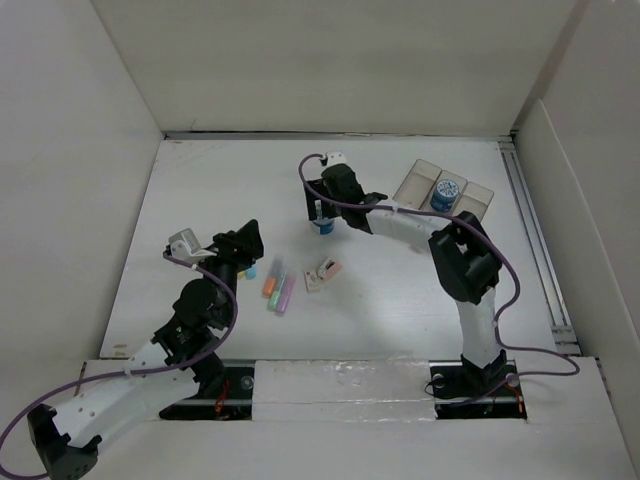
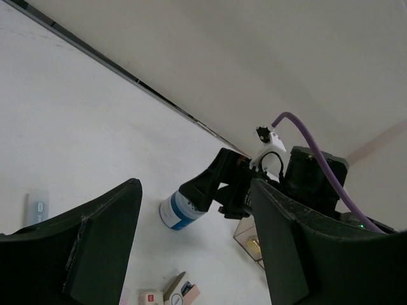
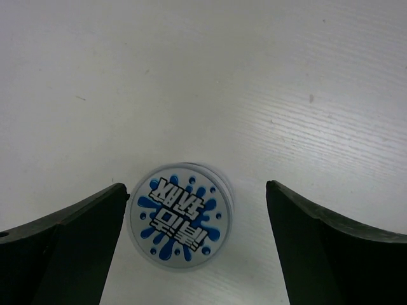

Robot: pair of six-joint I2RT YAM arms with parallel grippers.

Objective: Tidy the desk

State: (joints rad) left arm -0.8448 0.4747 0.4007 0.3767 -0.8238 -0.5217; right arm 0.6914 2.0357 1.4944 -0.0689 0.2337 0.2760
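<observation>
Desk surface [image 1: 200, 190], large, flat and of white painted planks, is walled by white panels [image 1: 330, 70] on the left, far and right sides. A metal rail [image 1: 533, 240] is seen along its right edge. Bare planks are shown along the far edge and at the far left.

The right end effector [image 1: 321, 218] is spread wide over one round blue-and-white lidded container [image 3: 181, 222], which stands mid-surface between the fingers, ungripped. A second such container [image 1: 446, 192] is seen in the middle compartment of one clear three-compartment tray [image 1: 416, 180] at the far right. The left end effector [image 2: 197, 254] is spread wide with nothing held, left of centre. About four small coloured markers [image 1: 277, 285] and one small pink-and-white packet [image 1: 322, 274] are clustered at the centre.
</observation>
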